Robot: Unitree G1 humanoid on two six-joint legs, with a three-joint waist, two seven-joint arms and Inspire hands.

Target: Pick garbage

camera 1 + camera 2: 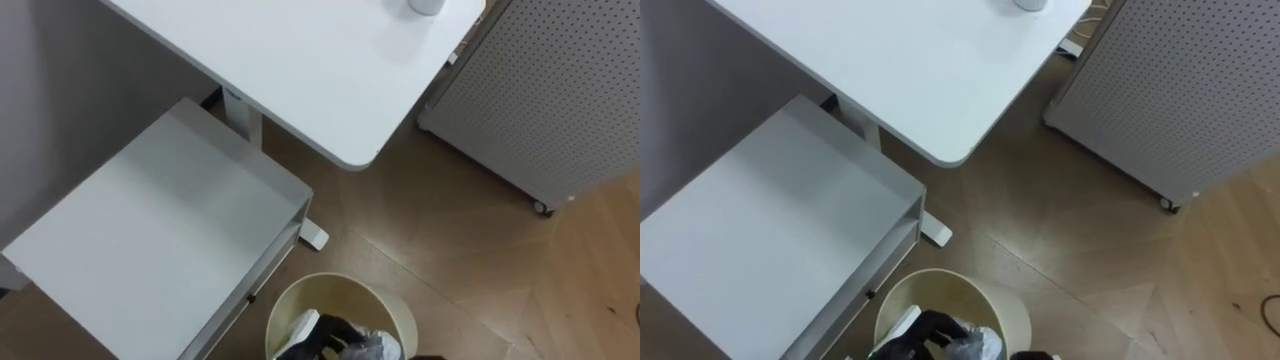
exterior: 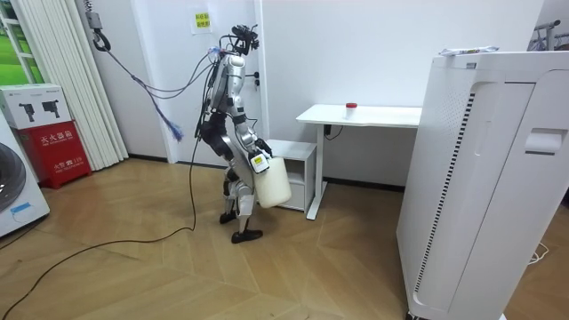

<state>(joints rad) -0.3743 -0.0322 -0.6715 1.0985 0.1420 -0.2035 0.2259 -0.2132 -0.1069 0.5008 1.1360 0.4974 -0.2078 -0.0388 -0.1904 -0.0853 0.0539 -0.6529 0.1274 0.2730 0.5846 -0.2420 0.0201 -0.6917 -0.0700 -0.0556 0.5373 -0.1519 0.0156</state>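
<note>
Left eye view: one low grey cabinet (image 1: 150,230) stands tucked beside one white table (image 1: 300,70), clear of the walkway. Below them, one cream bin (image 1: 345,290) is held at the robot's front, mouth up so nothing spills. Judging by its body in the room view, it is the right hand (image 1: 328,335) whose dark fingers hook over the near rim. One pale crumpled scrap of garbage (image 1: 378,346) lies inside. One white cup (image 1: 425,5) sits on the table, and one perforated panel (image 1: 540,90) stands rightmost.

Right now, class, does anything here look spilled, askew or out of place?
Only the waste bin: it is off the floor, carried by the robot beside the low cabinet, with rubbish inside. Nothing looks spilled.
</note>
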